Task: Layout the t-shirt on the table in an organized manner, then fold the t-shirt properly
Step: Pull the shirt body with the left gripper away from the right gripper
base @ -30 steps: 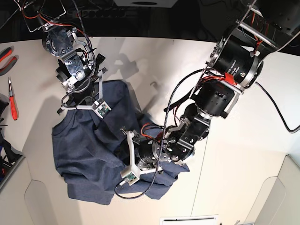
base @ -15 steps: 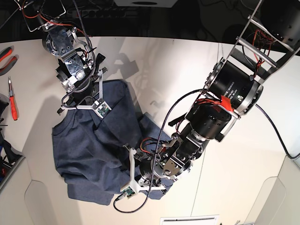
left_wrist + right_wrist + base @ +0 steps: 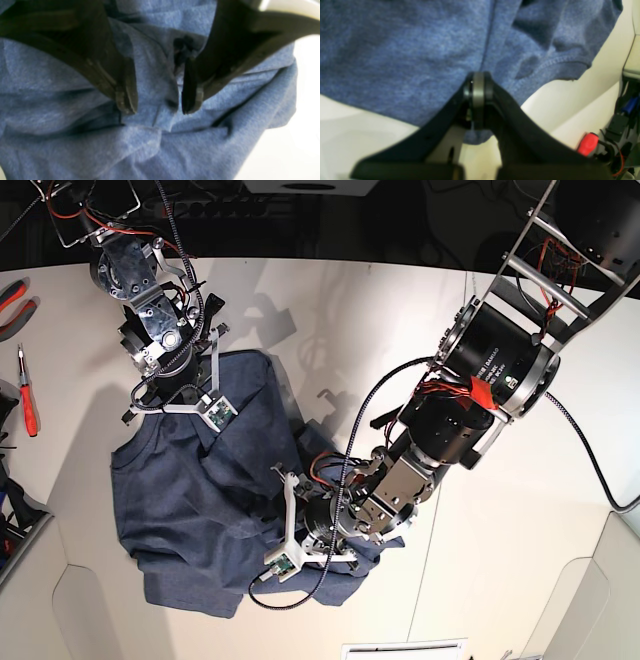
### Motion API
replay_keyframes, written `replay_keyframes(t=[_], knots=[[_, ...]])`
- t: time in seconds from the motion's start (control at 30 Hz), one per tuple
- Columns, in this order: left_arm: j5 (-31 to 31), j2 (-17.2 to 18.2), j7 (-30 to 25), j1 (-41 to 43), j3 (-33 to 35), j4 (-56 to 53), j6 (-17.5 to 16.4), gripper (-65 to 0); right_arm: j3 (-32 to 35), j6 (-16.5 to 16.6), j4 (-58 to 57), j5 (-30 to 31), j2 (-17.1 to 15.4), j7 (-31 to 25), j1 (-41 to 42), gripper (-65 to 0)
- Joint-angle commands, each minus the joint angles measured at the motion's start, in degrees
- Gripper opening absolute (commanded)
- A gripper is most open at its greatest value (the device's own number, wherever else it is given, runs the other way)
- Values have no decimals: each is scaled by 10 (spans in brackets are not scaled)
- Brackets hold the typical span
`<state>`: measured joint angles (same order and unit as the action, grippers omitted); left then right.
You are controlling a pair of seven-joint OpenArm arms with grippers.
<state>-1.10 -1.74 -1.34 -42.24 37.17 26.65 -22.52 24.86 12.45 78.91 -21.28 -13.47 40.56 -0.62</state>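
Tools on table beside t-shirt (image 3: 180, 510) | hem edge pinched (right claw (image 3: 478, 82))

Bright overhead light floods the table (image 3: 330, 310), throwing crisp arm shadows across its far half in the base view, whose wide lens bows the edges. Both wrist views are soft: near black fingers (image 3: 125, 95) blur, the t-shirt (image 3: 155, 150) weave smears, and the bare tabletop beside it washes out to glaring white.

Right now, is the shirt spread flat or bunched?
Bunched. The t-shirt lies crumpled in overlapping folds on the table, not spread flat.
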Motion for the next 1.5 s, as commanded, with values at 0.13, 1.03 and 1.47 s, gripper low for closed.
replay_keyframes(t=[0.13,1.03,1.47], knots=[[-5,-3,-15,-21,-1,6,2,-332,5,46,-11,48,2,42,-18,-650],[-6,-4,-45,2,-1,7,2,-650,5,45,-11,48,2,40,-18,-650],[-64,35,75,9,-1,61,-75,-650,5,45,-11,48,2,41,-18,-650]])
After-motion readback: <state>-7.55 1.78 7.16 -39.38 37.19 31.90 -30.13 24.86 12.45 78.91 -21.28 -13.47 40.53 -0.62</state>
